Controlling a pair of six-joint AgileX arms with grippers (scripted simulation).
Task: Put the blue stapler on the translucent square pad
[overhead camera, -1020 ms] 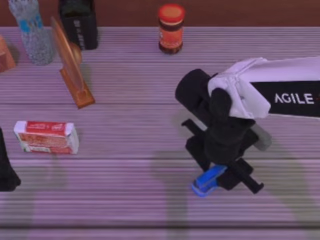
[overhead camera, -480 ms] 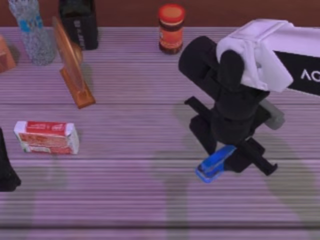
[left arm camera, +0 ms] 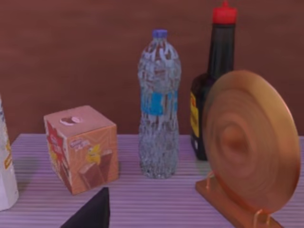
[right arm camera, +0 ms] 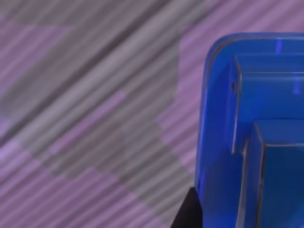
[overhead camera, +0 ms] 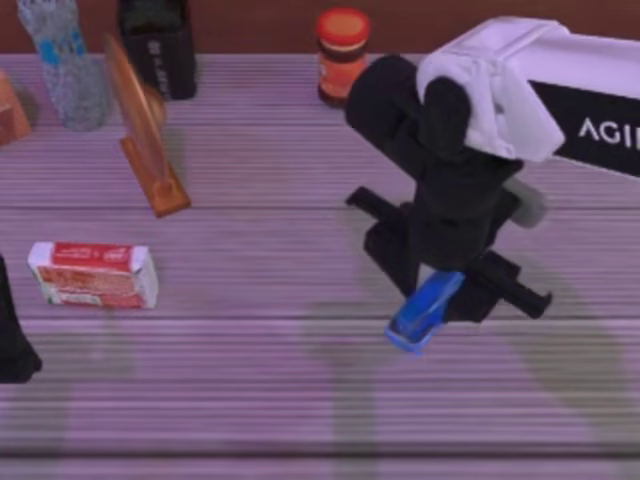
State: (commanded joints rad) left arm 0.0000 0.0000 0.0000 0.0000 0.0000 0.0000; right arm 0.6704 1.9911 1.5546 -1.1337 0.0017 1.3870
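Because the small bright blue stapler [overhead camera: 426, 311] is rigid, light and smooth-cased, a pinch across its narrow body should hold, though the glossy shell could slip. The right gripper [overhead camera: 445, 300] is pinching it at its far end, tilted above the purple slatted table [overhead camera: 250, 400], the free end pointing toward the thin translucent greyish square pad [overhead camera: 345, 375] below. Compared with 0.5 s ago, the stapler sits slightly farther from the table's near edge and the arm has swung left. Far left, the left gripper [overhead camera: 12, 345] stays parked; its fingers cannot be judged.
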